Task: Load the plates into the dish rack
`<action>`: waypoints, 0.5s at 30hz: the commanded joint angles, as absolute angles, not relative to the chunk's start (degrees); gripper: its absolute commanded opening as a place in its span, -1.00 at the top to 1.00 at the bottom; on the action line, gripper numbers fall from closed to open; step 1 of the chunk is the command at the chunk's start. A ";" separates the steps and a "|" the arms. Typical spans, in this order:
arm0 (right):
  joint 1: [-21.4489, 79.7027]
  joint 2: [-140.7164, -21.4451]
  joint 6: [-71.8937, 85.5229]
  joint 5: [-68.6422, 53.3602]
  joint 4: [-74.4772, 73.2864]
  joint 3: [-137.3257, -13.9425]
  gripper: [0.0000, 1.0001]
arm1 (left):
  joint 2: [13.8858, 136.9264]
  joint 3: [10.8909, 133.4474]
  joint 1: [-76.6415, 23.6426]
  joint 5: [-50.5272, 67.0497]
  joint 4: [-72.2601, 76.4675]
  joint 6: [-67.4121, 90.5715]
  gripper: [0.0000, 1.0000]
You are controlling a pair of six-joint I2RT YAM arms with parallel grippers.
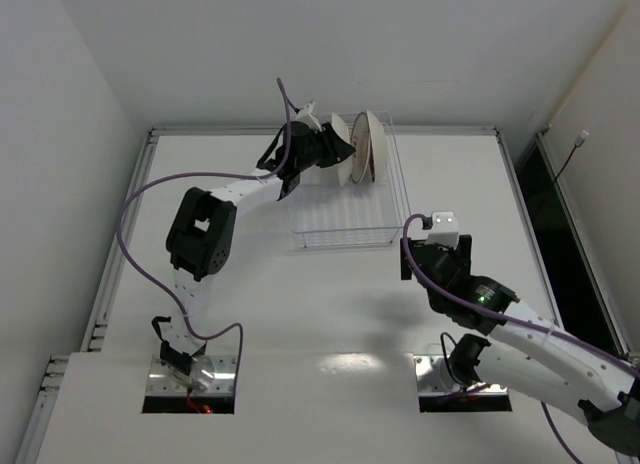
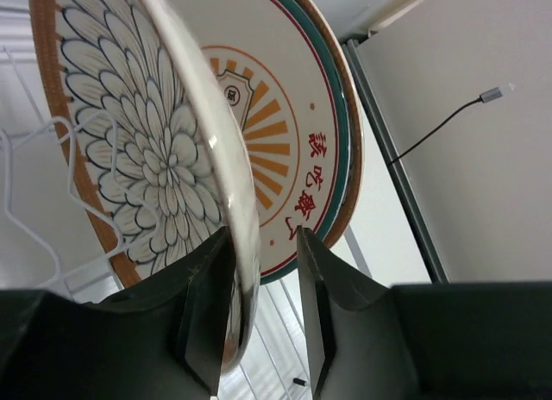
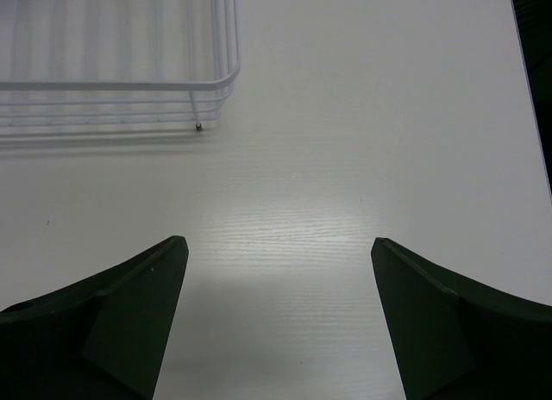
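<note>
Likely stiff, slick and chippable, the petal plate (image 2: 155,159) stands on edge at the dish rack's (image 1: 345,234) 12 o'clock end, best held by its rim, which the left claw (image 2: 263,245) straddles unclamped, while the right claw (image 3: 276,262) is spread and empty.

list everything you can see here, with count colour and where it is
round petal-mosaic plate: one, cream petals with an orange-brown rim, upright at the rack's far end
round sunburst plate: one, orange rays with a green rim, upright in the rack right beside the petal plate
thin wire dish rack: one, white, far middle of the table
flat table: one, white, under everything
thin cable with grey plug: one, dark, against the right wall
arm cables: purple, looping along both arms
left gripper: one, black, fingers either side of the petal plate's rim, with a gap showing on one side
right gripper: one, black, open over bare table near the rack's corner
</note>
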State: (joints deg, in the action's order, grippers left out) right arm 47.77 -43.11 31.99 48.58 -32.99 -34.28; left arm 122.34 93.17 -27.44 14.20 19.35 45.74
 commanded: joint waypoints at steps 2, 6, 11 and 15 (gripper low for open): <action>48.08 -43.15 32.52 49.57 -30.94 -35.07 -0.72 | 117.25 92.20 -27.86 13.97 25.84 46.76 0.40; 48.08 -43.15 32.52 49.04 -30.94 -35.07 -0.72 | 117.86 93.51 -27.86 13.36 24.35 46.76 0.40; 48.08 -43.68 32.52 49.04 -30.94 -35.07 -0.72 | 120.06 98.96 -27.86 14.58 20.83 46.23 -0.07; 48.08 -43.68 32.52 49.04 -30.94 -35.07 -0.72 | 120.06 100.11 -27.86 15.29 20.83 45.53 -0.68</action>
